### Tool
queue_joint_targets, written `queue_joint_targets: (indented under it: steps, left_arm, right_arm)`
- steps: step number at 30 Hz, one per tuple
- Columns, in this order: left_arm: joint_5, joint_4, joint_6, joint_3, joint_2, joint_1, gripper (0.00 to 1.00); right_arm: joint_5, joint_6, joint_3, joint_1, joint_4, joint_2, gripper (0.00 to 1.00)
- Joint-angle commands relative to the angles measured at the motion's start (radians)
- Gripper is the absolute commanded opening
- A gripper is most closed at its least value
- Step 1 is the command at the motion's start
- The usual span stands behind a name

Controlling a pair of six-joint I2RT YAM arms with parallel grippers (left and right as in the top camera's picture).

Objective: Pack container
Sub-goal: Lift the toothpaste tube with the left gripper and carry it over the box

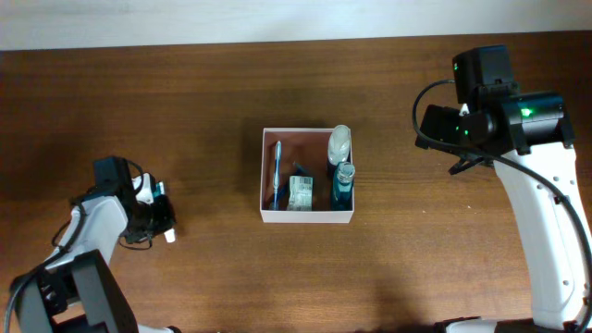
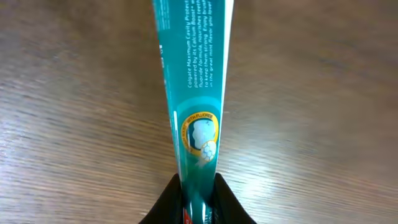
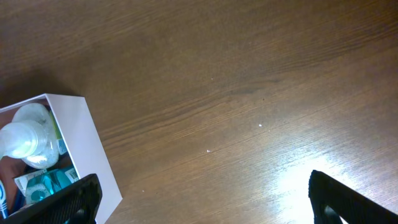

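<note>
A: How do the jaws of the left gripper stand?
B: Clamped on 1 teal toothpaste tube, which runs straight ahead out of them.
A: And the right gripper?
B: Jaws wide apart, with the wooden table showing between them.
A: Where's the container?
B: Just outside 1 right finger, well apart from the left jaws. It holds 1 white bottle, 1 blue bottle, 1 toothbrush and 1 packet.
</note>
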State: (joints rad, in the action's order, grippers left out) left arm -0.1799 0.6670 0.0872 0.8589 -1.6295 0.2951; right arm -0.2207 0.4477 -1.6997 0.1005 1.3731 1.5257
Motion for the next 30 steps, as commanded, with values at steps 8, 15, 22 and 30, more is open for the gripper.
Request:
queue_joint_targets:
  steps: [8, 15, 22, 30]
  left_arm:
    - [-0.316, 0.011, 0.111, 0.083, 0.277, -0.058, 0.01]
    - [-0.329, -0.051, 0.237, 0.083, 0.416, -0.248, 0.01]
    - [-0.3, -0.238, 0.344, 0.083, 0.438, -0.472, 0.01]
    - [-0.059, -0.336, 0.362, 0.083, 0.407, -0.722, 0.01]
  right_arm:
    - [-0.009, 0.001, -0.013, -0.003, 0.0, 0.003, 0.98]
    - [-0.008, 0.001, -0.013, -0.003, 0.0, 0.003, 0.98]
    - [-0.008, 0.001, -0.013, -0.003, 0.0, 0.003, 0.98]
    - [-0.009, 0.001, -0.013, -0.003, 0.0, 0.003, 0.98]
